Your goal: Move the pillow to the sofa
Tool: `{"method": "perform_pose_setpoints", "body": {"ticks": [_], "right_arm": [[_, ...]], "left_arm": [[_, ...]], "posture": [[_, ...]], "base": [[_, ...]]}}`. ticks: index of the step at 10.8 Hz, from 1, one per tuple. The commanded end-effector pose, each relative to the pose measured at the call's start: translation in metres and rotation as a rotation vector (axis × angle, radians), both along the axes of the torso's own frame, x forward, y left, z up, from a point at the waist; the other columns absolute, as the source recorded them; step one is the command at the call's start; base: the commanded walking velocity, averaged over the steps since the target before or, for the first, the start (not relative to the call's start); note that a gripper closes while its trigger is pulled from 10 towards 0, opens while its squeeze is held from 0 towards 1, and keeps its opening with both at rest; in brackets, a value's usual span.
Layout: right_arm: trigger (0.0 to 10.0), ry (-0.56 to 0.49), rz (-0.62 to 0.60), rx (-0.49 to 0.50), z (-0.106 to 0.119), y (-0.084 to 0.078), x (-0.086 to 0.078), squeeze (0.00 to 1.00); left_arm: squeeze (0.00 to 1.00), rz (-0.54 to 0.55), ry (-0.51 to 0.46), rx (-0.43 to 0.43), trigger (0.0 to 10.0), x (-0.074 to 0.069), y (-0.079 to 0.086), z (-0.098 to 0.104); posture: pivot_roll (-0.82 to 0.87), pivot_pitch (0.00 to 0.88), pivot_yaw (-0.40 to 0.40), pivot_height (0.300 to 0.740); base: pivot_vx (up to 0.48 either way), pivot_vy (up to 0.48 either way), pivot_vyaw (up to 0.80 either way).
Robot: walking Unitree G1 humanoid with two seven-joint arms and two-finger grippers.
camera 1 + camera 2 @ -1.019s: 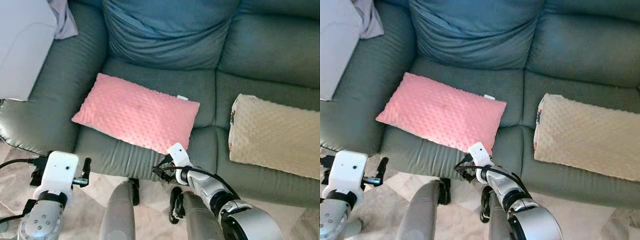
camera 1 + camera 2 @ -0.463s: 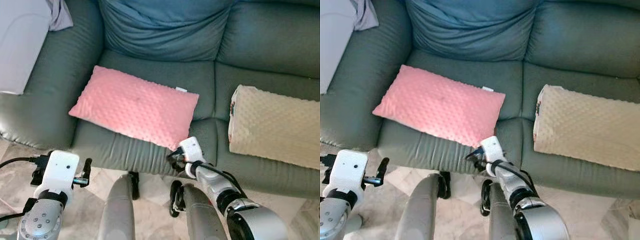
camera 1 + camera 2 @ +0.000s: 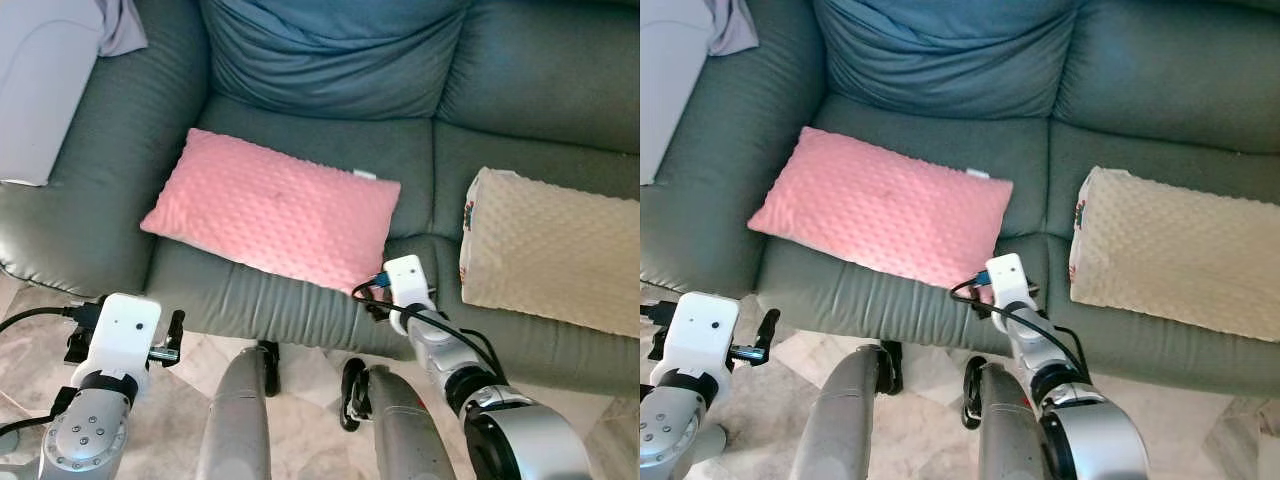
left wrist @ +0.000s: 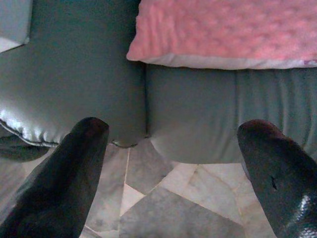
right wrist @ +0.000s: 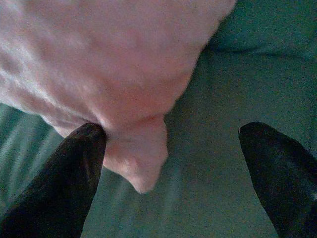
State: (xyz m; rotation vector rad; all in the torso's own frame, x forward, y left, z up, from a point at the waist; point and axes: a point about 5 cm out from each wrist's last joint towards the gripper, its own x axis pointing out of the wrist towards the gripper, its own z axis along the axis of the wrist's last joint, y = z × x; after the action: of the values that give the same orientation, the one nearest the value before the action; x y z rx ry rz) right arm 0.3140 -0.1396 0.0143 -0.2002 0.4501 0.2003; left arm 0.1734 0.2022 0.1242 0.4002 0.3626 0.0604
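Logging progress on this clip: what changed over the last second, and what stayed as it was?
The right gripper moved forward and rightward along the sofa front edge to the pink pillow's near right corner; its fingers are open, one beside that corner, nothing gripped. The left gripper stays low and open by the seat front. Pink pillow and beige pillow lie unmoved.

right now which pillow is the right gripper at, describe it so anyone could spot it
Start at the dark green sofa: two pillows lie on its seat. The right gripper, fingers open, is at the near corner of the pink pillow on the left seat cushion. It is pink and dimpled, whereas the beige pillow lies on the next cushion to the right.
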Motion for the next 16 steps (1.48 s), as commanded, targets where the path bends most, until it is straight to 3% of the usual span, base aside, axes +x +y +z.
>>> {"method": "perform_pose_setpoints", "body": {"ticks": [1, 4, 7, 10, 12, 15, 16], "right_arm": [[10.0, 0.058, -0.032, -0.018, -0.013, -0.007, -0.012, 0.00], [10.0, 0.055, -0.055, -0.025, -0.011, -0.012, -0.009, 0.00], [10.0, 0.071, -0.115, -0.126, -0.015, -0.024, -0.012, 0.00], [10.0, 0.059, -0.132, -0.156, -0.012, -0.029, -0.010, 0.00], [10.0, -0.052, -0.025, 0.077, 0.007, -0.002, 0.004, 0.00], [10.0, -0.160, 0.050, 0.207, 0.036, 0.023, 0.022, 0.00], [10.0, -0.211, 0.098, 0.206, 0.046, 0.028, 0.025, 0.00]], "left_arm": [[0.00, -0.002, 0.045, -0.010, 10.0, -0.005, 0.000, -0.008], [0.00, -0.004, 0.041, -0.012, 10.0, -0.001, -0.001, -0.008], [0.00, -0.007, 0.029, -0.021, 10.0, 0.005, -0.004, -0.008], [0.00, 0.005, 0.027, -0.023, 10.0, 0.005, -0.003, -0.009], [0.00, 0.011, 0.014, -0.030, 10.0, 0.007, -0.003, -0.008], [0.00, 0.009, 0.016, -0.033, 10.0, 0.007, -0.005, -0.008], [0.00, 0.006, 0.014, -0.037, 10.0, 0.009, -0.006, -0.009]], "posture": [[0.25, 0.419, 0.018, 0.696], [0.24, 0.414, 0.021, 0.696], [0.24, 0.404, 0.016, 0.696], [0.24, 0.398, 0.007, 0.696], [0.24, 0.396, 0.006, 0.696], [0.24, 0.396, 0.007, 0.696], [0.23, 0.396, 0.008, 0.696]], "base": [[0.000, 0.000, 0.00], [0.000, 0.000, 0.00], [0.000, 0.000, 0.00], [0.000, 0.000, 0.00], [0.000, 0.000, 0.00], [0.000, 0.000, 0.00], [0.000, 0.000, 0.00]]}}
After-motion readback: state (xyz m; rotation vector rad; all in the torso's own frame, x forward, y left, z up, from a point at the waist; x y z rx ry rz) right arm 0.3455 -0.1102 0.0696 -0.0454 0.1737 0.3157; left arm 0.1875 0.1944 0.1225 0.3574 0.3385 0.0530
